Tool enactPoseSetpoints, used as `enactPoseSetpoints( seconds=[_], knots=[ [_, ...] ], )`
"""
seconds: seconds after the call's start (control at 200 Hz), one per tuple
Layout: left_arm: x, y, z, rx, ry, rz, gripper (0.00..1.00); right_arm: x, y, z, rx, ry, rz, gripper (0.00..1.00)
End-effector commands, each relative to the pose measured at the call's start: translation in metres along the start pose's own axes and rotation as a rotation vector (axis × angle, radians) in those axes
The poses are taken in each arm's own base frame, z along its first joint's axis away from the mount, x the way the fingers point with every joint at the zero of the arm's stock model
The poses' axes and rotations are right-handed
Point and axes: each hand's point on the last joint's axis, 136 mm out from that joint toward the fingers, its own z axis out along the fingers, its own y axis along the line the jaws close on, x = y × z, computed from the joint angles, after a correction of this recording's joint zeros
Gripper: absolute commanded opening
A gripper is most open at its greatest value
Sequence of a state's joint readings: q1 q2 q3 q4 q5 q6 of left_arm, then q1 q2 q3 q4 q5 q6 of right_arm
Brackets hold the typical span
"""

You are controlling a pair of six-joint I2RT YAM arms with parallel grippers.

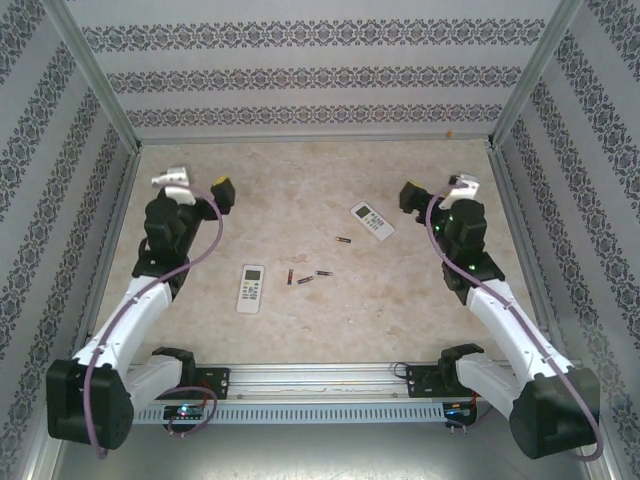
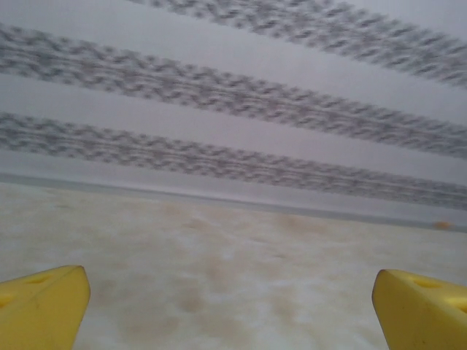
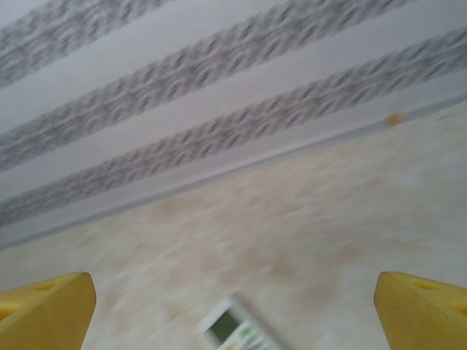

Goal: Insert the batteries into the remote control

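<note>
1. Both pincers gape as wide as they go and hold nothing. The left pincer [image 2: 232, 310] shows its yellow fingertips [image 2: 40, 306] in the bottom corners of its wrist view, with bare desk [image 2: 219, 255] between them. The right pincer [image 3: 233, 306] stands the same way.
2. In the top view, the batteries [image 1: 303, 279] lie on the desk near mid-frame. Three sit close together just right of the lower remote [image 1: 251, 288]. The lone battery [image 1: 343, 240] lies apart, between that cluster and the upper remote [image 1: 372, 220]. Both pincers are well apart from them, toward the upper left and upper right.
3. Expect each battery to be light, rigid, smooth and round, so it will likely roll or squirt out of a skewed grip. Take it across its middle with the fingers square to its length, working low against the desk.
4. The remotes look like light, stiff plastic, so hold one across its narrow width. Both seem to lie face up, so I judge the battery bay faces the desk. You cannot tell from here which remote is meant.
5. The top view gives you the whole layout. The right wrist view adds a close, blurred look at the upper remote's screen end at its bottom edge. The left wrist view looks across the desk to the striped wall [image 2: 233, 95].
</note>
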State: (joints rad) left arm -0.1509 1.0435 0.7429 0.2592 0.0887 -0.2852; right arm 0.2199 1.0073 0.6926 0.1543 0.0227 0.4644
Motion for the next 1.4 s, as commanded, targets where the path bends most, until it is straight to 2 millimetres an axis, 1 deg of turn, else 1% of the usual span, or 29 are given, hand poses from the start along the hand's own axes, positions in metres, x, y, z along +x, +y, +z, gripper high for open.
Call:
enactPoseSetpoints(
  seconds=[0.0,0.07,0.13,0.2,0.24,0.285,0.325,0.36,0.4,0.44,0.51,0.555,0.609,0.679,0.784,0.819,0.884,0.939,1.044,1.094,1.224,1.324,1.394],
  knots=[
    [0.081,-0.042,-0.015,0.06,0.445,-0.101,1.0,0.074,0.038,-0.001,-0.138,0.397,0.079,0.98],
    [0.102,-0.063,-0.027,0.055,0.608,-0.067,1.0,0.086,0.057,-0.002,-0.186,0.498,0.076,0.98],
    [0.123,-0.067,-0.043,0.017,0.756,-0.06,1.0,0.094,0.067,-0.001,-0.203,0.554,0.065,0.98],
    [0.156,-0.06,-0.067,-0.048,0.933,-0.032,1.0,0.101,0.073,-0.001,-0.211,0.584,0.051,0.98],
    [0.175,-0.053,-0.08,-0.085,1.032,-0.007,1.0,0.103,0.072,0.0,-0.205,0.592,0.048,0.98],
    [0.196,-0.04,-0.094,-0.137,1.139,0.023,1.0,0.105,0.072,0.001,-0.2,0.594,0.046,0.98],
    [0.211,-0.029,-0.103,-0.181,1.202,0.049,1.0,0.105,0.07,0.002,-0.194,0.593,0.045,0.98],
    [0.221,-0.024,-0.106,-0.201,1.239,0.062,1.0,0.105,0.07,0.003,-0.192,0.59,0.042,0.98],
    [0.229,-0.022,-0.107,-0.202,1.264,0.064,1.0,0.105,0.07,0.003,-0.192,0.59,0.037,0.98],
    [0.237,-0.023,-0.104,-0.194,1.275,0.056,1.0,0.104,0.07,0.004,-0.191,0.589,0.032,0.98],
    [0.247,-0.031,-0.095,-0.155,1.281,0.033,1.0,0.104,0.071,0.005,-0.192,0.59,0.031,0.98],
    [0.253,-0.032,-0.088,-0.147,1.282,0.027,1.0,0.105,0.07,0.005,-0.189,0.592,0.036,0.98],
    [0.26,-0.029,-0.081,-0.169,1.292,0.039,1.0,0.105,0.07,0.005,-0.188,0.591,0.044,0.98],
    [0.269,-0.019,-0.072,-0.212,1.294,0.068,1.0,0.108,0.069,0.003,-0.187,0.591,0.05,0.98],
    [0.278,-0.007,-0.059,-0.272,1.3,0.071,1.0,0.106,0.065,0.0,-0.174,0.573,0.043,0.98],
    [0.28,-0.004,-0.056,-0.286,1.297,0.078,0.98,0.105,0.064,-0.001,-0.168,0.567,0.039,0.98],
    [0.284,-0.002,-0.052,-0.289,1.292,0.079,0.93,0.103,0.062,-0.002,-0.164,0.555,0.032,0.98],
    [0.288,-0.002,-0.049,-0.285,1.283,0.071,0.87,0.101,0.061,-0.002,-0.16,0.544,0.03,0.98],
    [0.298,0.001,-0.048,-0.287,1.301,0.072,0.77,0.098,0.063,-0.001,-0.159,0.536,0.037,0.98],
    [0.303,0.003,-0.048,-0.293,1.31,0.079,0.73,0.096,0.066,-0.001,-0.167,0.536,0.042,0.98],
    [0.31,0.006,-0.047,-0.295,1.319,0.085,0.58,0.089,0.074,-0.001,-0.191,0.532,0.064,0.98],
    [0.303,0.002,-0.044,-0.282,1.295,0.085,0.48,0.081,0.082,-0.003,-0.219,0.523,0.085,0.98],
    [0.288,-0.007,-0.039,-0.237,1.254,0.069,0.43,0.072,0.09,-0.006,-0.25,0.509,0.102,0.98]
  ],
)
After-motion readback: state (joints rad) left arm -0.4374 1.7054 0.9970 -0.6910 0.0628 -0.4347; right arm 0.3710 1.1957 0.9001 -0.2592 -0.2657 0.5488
